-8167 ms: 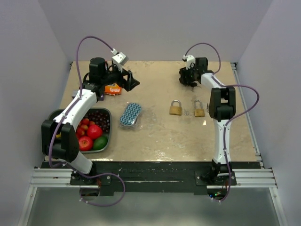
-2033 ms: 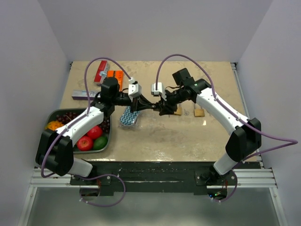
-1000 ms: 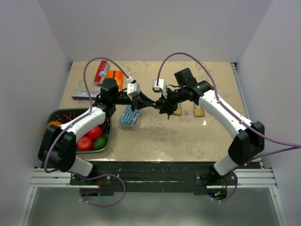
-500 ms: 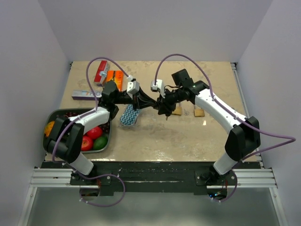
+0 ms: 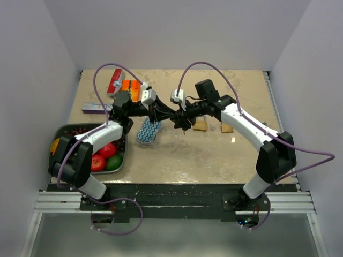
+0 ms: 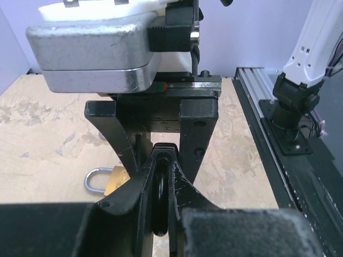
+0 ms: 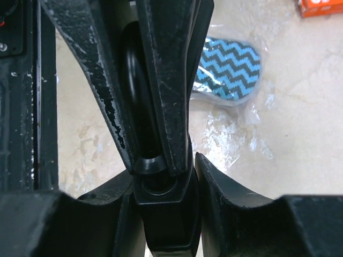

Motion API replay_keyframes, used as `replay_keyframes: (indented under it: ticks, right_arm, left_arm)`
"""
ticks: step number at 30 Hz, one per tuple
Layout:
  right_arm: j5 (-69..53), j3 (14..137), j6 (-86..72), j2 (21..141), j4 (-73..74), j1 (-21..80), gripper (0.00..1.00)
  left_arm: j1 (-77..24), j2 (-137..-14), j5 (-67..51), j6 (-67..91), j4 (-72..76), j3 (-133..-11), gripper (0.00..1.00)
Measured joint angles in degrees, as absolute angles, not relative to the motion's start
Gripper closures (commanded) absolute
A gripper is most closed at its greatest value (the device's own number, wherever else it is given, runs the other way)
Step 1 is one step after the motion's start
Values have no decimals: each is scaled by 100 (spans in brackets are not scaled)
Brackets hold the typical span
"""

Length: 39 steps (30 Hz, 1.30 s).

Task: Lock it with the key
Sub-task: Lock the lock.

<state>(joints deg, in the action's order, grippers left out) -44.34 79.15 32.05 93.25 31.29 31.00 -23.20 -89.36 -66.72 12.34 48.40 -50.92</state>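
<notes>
My two grippers meet tip to tip above the middle of the table. The left gripper point(image 5: 170, 116) is shut on the shackle of a black padlock, which shows between its fingers. From the other side, the right gripper point(image 5: 182, 120) is shut on the body of the same padlock, a black block between its jaws. In the right wrist view the left fingers point(image 7: 169, 80) reach in from above. Two brass padlocks point(image 5: 201, 125) point(image 5: 227, 127) lie on the table just right of the grippers. One padlock point(image 6: 110, 180) shows behind the left fingers.
A blue zigzag pouch point(image 5: 148, 130) lies just left of the grippers and under the left wrist. A grey tray point(image 5: 124, 155) of fruit sits at the left front. Orange point(image 5: 132, 88) and red point(image 5: 114, 81) boxes and a flat carton point(image 5: 96, 107) lie at the back left.
The grippers were apart before and have now come together. Both have now closed on the black padlock.
</notes>
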Motion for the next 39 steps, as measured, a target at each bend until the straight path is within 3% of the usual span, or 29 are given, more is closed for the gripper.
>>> replay_keyframes:
  ticks: [1, 4, 5, 7, 13, 18, 27, 39]
  right_arm:
    - [-4460, 7894, 3236, 9312, 3072, 3092, 93]
    - [-4475, 7800, 3334, 9196, 2908, 3041, 63]
    - [-4475, 7741, 3382, 9109, 2860, 3004, 48]
    - [-4528, 7669, 3430, 8978, 2823, 2936, 34]
    - [-4932, 7653, 3465, 8468, 2281, 2628, 22]
    - [-5068, 7483, 3301, 8357, 2073, 2458, 4]
    - [-5203, 5913, 947, 7629, -329, 2204, 1]
    - [-5492, 5686, -1009, 7948, -2860, 2259, 1]
  left_arm:
    - [-2294, -8903, -6709, 1107, 4630, -5172, 100]
    - [-2261, -8868, -6796, 836, 4185, -5389, 100]
    - [-2257, -8851, -6816, 775, 4071, -5452, 100]
    - [-2255, -8820, -6825, 705, 3922, -5529, 100]
    - [-2211, -8827, -6816, 797, 3291, -5540, 100]
    - [-2106, -8825, -6670, 1197, 3380, -5540, 100]
    - [-1715, -8816, -6490, 3186, 4746, -5594, 100]
    - [-1704, -8794, -6355, 4353, 5301, -6208, 100]
